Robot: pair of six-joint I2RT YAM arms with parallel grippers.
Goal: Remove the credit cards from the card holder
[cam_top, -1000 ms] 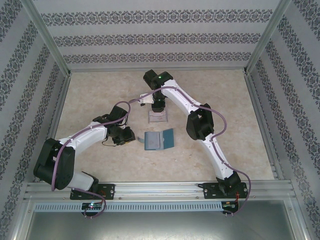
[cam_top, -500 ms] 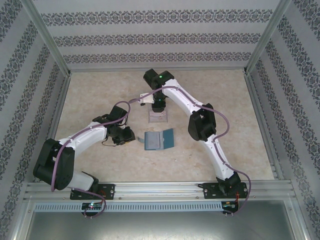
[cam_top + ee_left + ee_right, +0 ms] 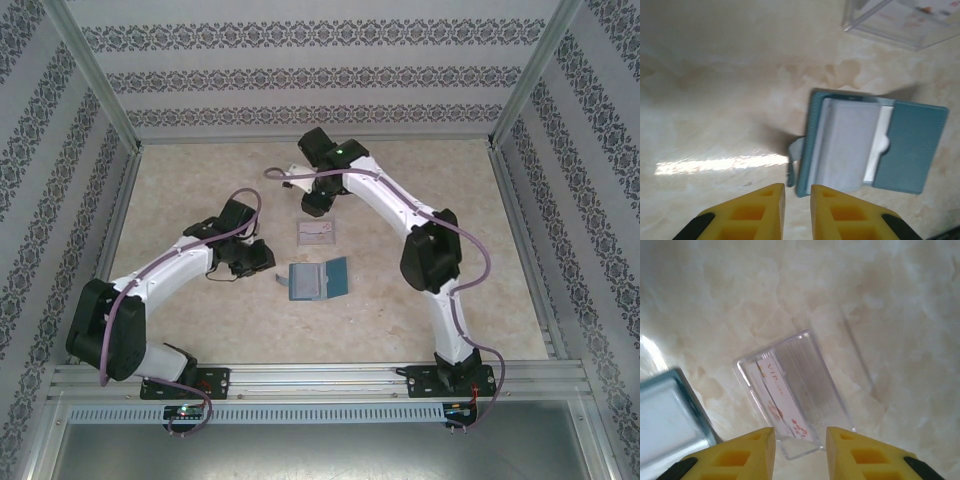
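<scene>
Card holder [image 3: 912, 145] matt, leather-like; tray [image 3: 810, 375] clear glossy plastic; table [image 3: 715, 100] glossy, marbled.

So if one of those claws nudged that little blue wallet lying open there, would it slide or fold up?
Probably slide: the card holder lies flat and open on a glossy table that mirrors the light. It looks thin, so it is likely light. Lifted by one half, the other would probably swing at the fold, though each half looks fairly stiff.
</scene>
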